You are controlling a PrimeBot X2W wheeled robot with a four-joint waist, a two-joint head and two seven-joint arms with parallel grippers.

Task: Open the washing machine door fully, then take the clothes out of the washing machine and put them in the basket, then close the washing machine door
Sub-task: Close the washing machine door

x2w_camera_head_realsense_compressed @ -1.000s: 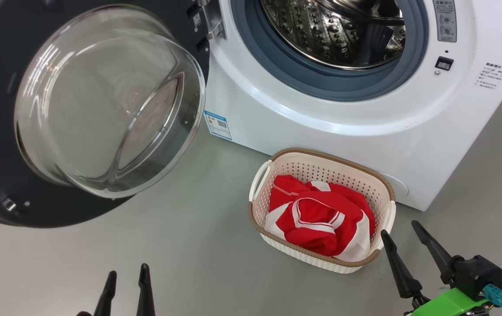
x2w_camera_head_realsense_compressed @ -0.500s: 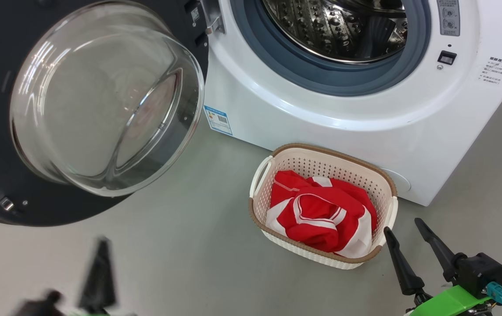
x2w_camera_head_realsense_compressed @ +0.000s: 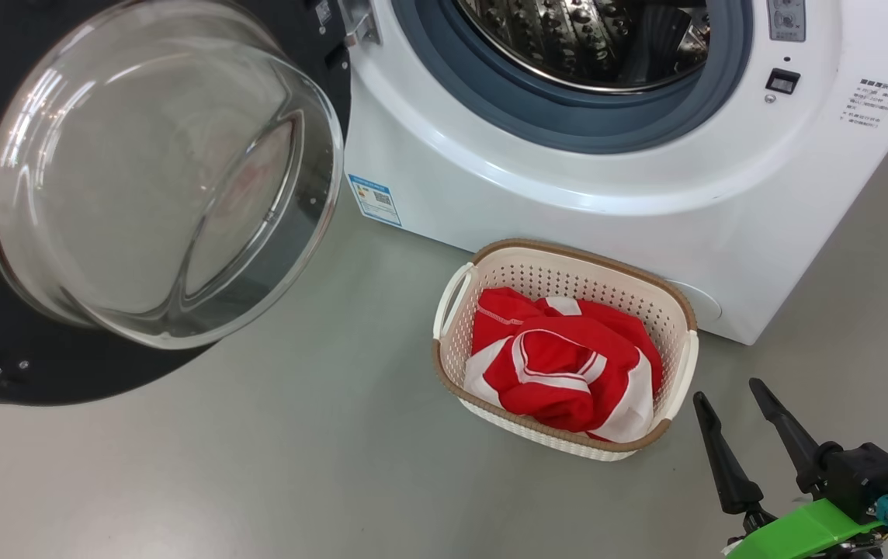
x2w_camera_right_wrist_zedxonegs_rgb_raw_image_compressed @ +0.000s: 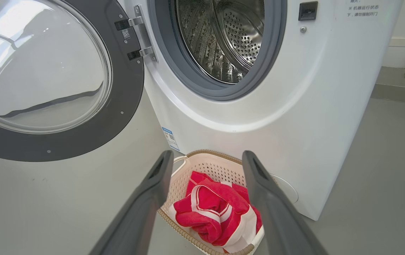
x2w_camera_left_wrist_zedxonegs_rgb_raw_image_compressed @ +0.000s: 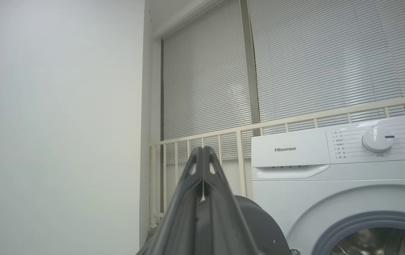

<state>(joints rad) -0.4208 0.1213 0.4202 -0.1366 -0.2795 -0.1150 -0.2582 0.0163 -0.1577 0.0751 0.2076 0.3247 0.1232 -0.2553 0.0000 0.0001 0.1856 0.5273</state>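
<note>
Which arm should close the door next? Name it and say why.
Left, probably. The washing machine door hangs open on the robot's left, near the shut left gripper; the open right gripper sits to the right of the basket.

There is one washing machine (x2w_camera_head_realsense_compressed: 529,186), one door (x2w_camera_head_realsense_compressed: 141,178), one basket (x2w_camera_head_realsense_compressed: 568,281), one pile of clothes (x2w_camera_head_realsense_compressed: 560,369), one left gripper (x2w_camera_left_wrist_zedxonegs_rgb_raw_image_compressed: 203,150) and one right gripper (x2w_camera_head_realsense_compressed: 726,389).

Head view: washing machine (x2w_camera_head_realsense_compressed: 537,186) and basket (x2w_camera_head_realsense_compressed: 568,283) are viewed steeply from above. Right wrist view: both are seen from the front and above. Left wrist view is tilted upward, the washing machine at lower right.
</note>
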